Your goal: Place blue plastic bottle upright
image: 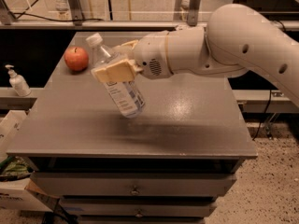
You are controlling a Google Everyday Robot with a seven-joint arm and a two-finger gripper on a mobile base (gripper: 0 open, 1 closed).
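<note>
The blue plastic bottle (122, 91) is clear with a white screw cap and a pale blue-and-white label. It hangs tilted above the grey table (187, 125), cap up and to the left, base down and to the right, close to the tabletop. My gripper (113, 64) reaches in from the right and is shut on the bottle's upper half, with one tan finger (112, 72) across the front of it.
A red apple (76, 58) sits at the table's back left corner, just left of the bottle's cap. A small white pump dispenser (17, 81) stands on a ledge left of the table. Drawers are below the tabletop.
</note>
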